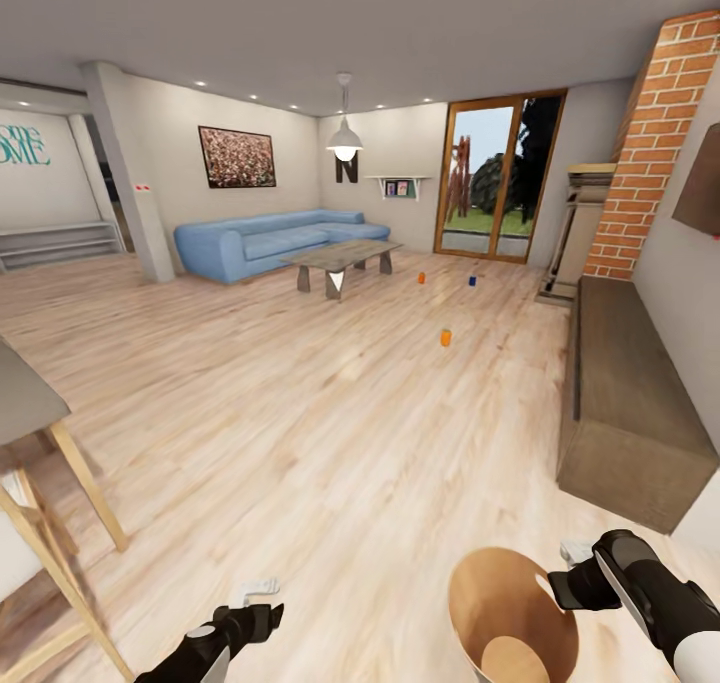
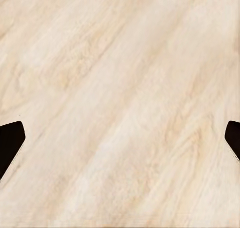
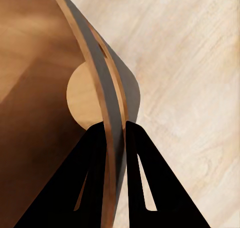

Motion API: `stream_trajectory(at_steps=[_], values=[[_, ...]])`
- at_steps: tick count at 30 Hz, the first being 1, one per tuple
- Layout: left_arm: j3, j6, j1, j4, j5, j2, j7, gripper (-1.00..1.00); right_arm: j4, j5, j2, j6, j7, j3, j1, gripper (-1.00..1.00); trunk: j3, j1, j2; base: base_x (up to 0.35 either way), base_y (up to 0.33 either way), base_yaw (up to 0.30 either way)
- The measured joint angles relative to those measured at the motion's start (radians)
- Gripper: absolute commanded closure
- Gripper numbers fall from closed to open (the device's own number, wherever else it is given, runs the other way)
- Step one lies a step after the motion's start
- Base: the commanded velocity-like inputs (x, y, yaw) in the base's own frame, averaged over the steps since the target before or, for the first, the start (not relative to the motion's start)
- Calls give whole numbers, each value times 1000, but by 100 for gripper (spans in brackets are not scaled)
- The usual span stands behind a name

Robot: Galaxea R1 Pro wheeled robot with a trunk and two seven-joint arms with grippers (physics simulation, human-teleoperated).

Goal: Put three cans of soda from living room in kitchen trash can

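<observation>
Three soda cans stand far off on the wood floor: an orange can nearest, a second orange can and a dark blue can farther back by the glass doors. The trash can, tan inside, hangs tilted at the bottom of the head view. My right gripper is shut on its rim. In the right wrist view the two black fingers pinch the thin wall of the trash can. My left gripper is open over bare floor, its fingertips wide apart.
A blue sofa and a low grey-wood table stand at the back left. A long dark cabinet lines the right wall below the brick chimney. A table on light wooden legs stands at the near left, a pillar behind it.
</observation>
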Motion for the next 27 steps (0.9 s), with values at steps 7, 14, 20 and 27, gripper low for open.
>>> stream_trajectory(at_steps=[7, 14, 20, 27], values=[[0, 0, 1, 0, 0, 0, 1, -100, 0, 4, 1, -1, 0, 2, 0, 100, 0, 0, 0, 346, 16, -8], [0, 0, 0, 0, 0, 0, 0, -100, 0, -1, 2, 1, 0, 2, 0, 100, 0, 0, 0, 346, 98, -10], [0, 0, 0, 0, 0, 0, 0, -100, 0, -1, 2, 1, 0, 2, 0, 100, 0, 0, 0, 346, 116, -96], [0, 0, 0, 1, 0, 0, 0, -100, 0, -1, 3, 1, 0, 2, 0, 100, 0, 0, 0, 347, 122, -200]])
